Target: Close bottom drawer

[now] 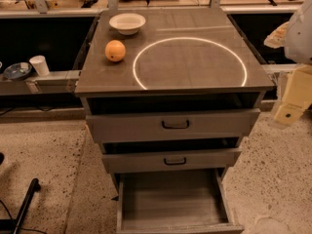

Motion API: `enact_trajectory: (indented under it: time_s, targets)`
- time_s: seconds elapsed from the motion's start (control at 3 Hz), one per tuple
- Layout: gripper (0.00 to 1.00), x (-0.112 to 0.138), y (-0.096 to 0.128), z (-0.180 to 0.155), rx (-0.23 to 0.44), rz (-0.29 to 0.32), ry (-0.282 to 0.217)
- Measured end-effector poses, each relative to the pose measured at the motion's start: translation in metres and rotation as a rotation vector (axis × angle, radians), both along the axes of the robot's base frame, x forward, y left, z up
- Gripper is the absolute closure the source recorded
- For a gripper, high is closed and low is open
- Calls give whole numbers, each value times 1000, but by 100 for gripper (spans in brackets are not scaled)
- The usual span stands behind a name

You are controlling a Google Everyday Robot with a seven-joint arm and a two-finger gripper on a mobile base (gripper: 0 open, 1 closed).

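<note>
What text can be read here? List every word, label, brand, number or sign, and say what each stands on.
None can be read: no word, number, brand or sign shows.
bottom drawer, pulled open: plain tray, no label.
cabinet top: only a bright ring, no lettering.
bowl, orange, paper cup: unmarked.
gripper, at the right edge beside the cabinet: one dark dot, no text.

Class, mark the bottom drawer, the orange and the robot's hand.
bottom drawer [170, 199]: camera view, bare tray floor.
orange [115, 50]: camera view, middle of the fruit.
hand [291, 101]: camera view, cream body, at the picture's right edge.
</note>
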State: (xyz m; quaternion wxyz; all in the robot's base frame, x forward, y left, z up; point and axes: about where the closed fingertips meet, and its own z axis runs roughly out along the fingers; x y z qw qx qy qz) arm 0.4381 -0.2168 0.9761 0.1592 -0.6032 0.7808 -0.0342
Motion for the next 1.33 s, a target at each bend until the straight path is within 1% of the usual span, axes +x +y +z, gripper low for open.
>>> enact_trajectory:
  time_s: [0.33, 0.67, 1.0, 1.33]
  targets:
    - [0, 0, -2, -1, 10, -5, -6]
    - [0, -13, -13, -33, 81, -23, 2]
    - [0, -41, -33, -104, 234, -40, 6]
    - [0, -62, -48, -126, 293, -79, -29]
